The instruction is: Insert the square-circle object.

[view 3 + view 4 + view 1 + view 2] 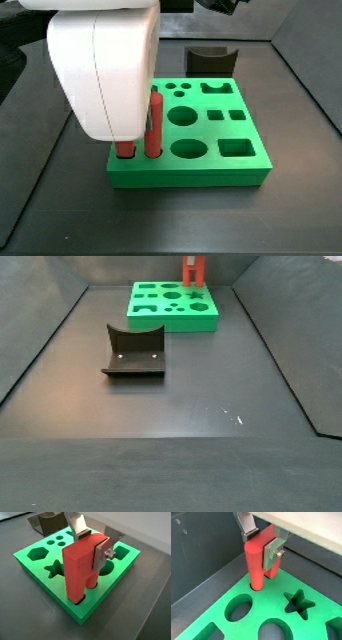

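Observation:
The red square-circle object (81,564) stands upright, and my gripper (93,541) is shut on its upper end, one silver finger (105,551) flat on each side. Its two slim pegs reach down into holes near a corner of the green block (43,554). In a wrist view the round peg (254,564) enters a round hole, with my gripper (262,543) above it. In a side view the pegs (152,125) stand in the green block (201,155) below the white gripper body (104,70), which hides the fingers. The red piece (194,270) also shows at the far end.
The dark fixture stands on the floor beyond the green block (210,60) and in the middle of the bin floor (134,353). The green block (174,304) has several other shaped holes, among them a star (299,604). Dark bin walls surround the floor.

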